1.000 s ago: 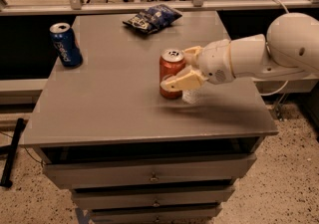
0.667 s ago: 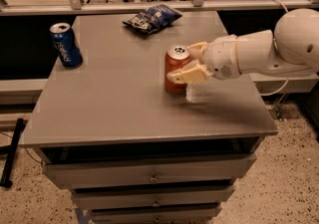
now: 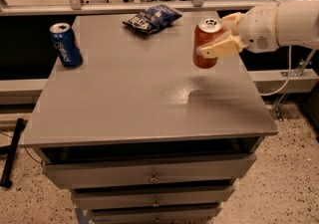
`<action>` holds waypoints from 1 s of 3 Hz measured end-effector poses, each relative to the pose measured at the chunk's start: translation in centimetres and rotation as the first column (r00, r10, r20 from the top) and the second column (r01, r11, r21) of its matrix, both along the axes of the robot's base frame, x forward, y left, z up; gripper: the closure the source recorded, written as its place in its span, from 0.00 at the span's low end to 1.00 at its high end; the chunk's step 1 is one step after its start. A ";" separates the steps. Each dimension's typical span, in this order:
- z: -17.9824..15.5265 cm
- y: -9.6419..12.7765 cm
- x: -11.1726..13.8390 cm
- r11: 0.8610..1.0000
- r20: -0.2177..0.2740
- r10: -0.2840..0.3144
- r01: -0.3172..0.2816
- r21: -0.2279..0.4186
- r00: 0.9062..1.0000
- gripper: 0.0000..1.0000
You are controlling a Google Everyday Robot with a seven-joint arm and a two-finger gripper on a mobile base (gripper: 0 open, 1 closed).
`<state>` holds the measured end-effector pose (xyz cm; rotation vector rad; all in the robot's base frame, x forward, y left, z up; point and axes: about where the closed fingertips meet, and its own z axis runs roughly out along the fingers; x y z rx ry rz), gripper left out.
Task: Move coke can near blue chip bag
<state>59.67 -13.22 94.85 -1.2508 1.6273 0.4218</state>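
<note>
The coke can (image 3: 206,41), red with a silver top, is held upright in the air above the right side of the grey table (image 3: 134,103). My gripper (image 3: 219,36) comes in from the right on a white arm and is shut on the can, with one cream finger across its front. The can's shadow lies on the table below it. The blue chip bag (image 3: 152,17) lies flat near the table's far edge, to the left of and beyond the can, apart from it.
A blue Pepsi can (image 3: 66,44) stands upright at the table's far left edge. The table has drawers (image 3: 149,173) below its front edge. A rail (image 3: 149,4) runs behind the table, with office chairs beyond it.
My gripper has lifted the coke can off the table and carried it up and to the right, no closer to the blue chip bag. The Pepsi can and the bag have not moved.
</note>
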 end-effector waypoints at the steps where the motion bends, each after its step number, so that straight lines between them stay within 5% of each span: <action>1: -0.1 0.4 0.3 1.000 0.004 0.009 -0.009 0.005 1.000 1.00; 2: 0.4 0.6 3.6 1.000 0.053 0.006 -0.007 0.020 0.999 1.00; 3: 0.2 1.3 9.7 0.999 0.103 0.010 -0.015 0.041 0.995 1.00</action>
